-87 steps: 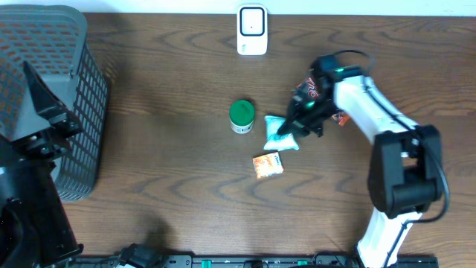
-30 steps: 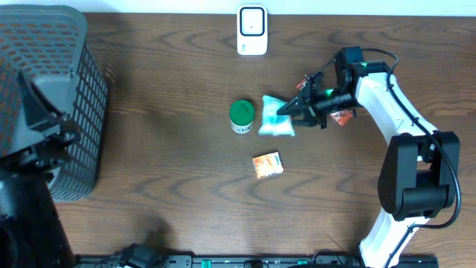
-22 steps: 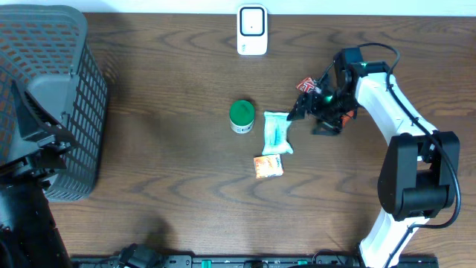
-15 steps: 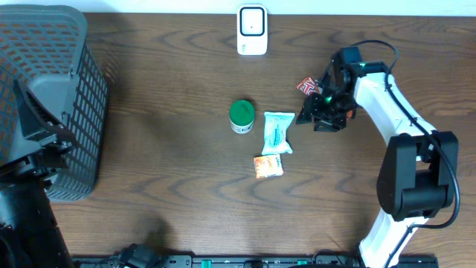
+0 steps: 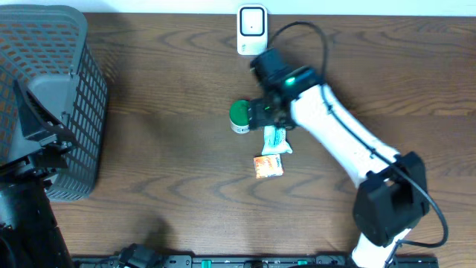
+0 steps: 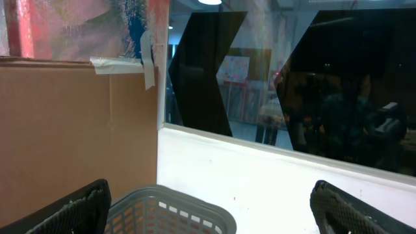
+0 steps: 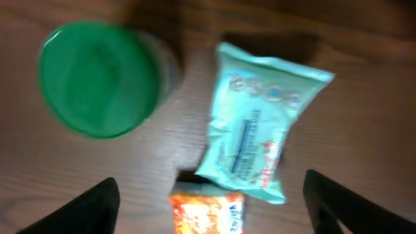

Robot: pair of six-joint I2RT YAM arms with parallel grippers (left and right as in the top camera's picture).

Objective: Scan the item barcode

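A white barcode scanner (image 5: 252, 30) stands at the table's far edge. A teal packet (image 5: 274, 140) lies flat on the table, with a green-lidded jar (image 5: 239, 115) to its left and an orange packet (image 5: 268, 165) just in front of it. My right gripper (image 5: 269, 117) hangs over these, pointing down. In the right wrist view its fingers (image 7: 84, 208) stand wide apart and hold nothing, with the teal packet (image 7: 260, 130), the green lid (image 7: 97, 78) and the orange packet (image 7: 208, 211) below them. My left gripper (image 6: 208, 218) is open and empty, over the basket.
A grey mesh basket (image 5: 52, 89) fills the table's left end, with the left arm (image 5: 37, 149) over its near side. The basket rim (image 6: 169, 208) shows in the left wrist view, with a cardboard box (image 6: 71, 123) and a window behind it.
My right gripper let go of the teal packet, which now lies flat on the table. It opened wide, drew back right, then swung left over the jar and packets. The left arm barely moved.
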